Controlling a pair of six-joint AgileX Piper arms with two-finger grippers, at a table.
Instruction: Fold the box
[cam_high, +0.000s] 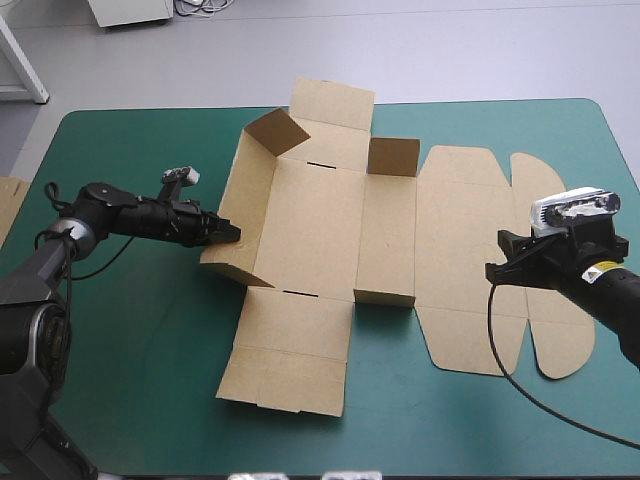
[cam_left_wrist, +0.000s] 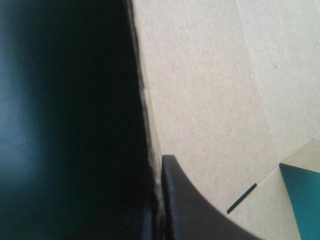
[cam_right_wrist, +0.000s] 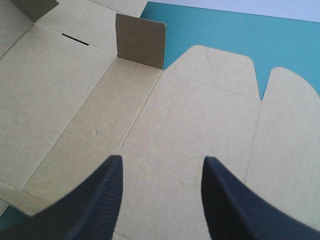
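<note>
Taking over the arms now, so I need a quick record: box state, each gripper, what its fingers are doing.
box: brown sheet, mostly flat on the teal-green table
raised parts: left wall tilted up; two far flaps upright
lid panel: flat, toward the right
left gripper: fingers shut on the left wall
right gripper: fingers open over the lid panel, holding nothing

- You are looking at a teal-green cover (cam_high: 140, 330) lying smooth over the whole table (cam_high: 590, 118).
- You are also seeing a strip of spare brown board (cam_high: 8, 208) poking in at the table's left edge.
</note>
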